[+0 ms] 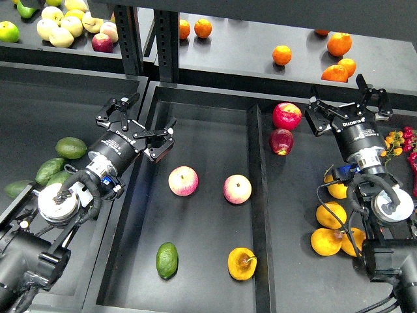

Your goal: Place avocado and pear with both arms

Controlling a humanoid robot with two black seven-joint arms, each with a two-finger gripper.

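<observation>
The bright green avocado [167, 259] lies at the near left of the middle tray [208, 124]. To its right in the same tray rests the yellow-orange pear [242, 263], with a brown stem and a dark patch. My left gripper [147, 122] hovers open over the tray's far left edge, nothing between its fingers. My right gripper [345, 99] stands open over the right bin's far end, also empty. Both fruits lie free, well nearer to me than either gripper.
Two pink-and-yellow apples [184, 180] [237, 189] sit mid-tray. Red apples [287, 116] lie far in the right bin, oranges [330, 215] beside my right arm. Dark avocados [70, 148] lie in the left bin. A back shelf holds pale apples [62, 26] and oranges [339, 44].
</observation>
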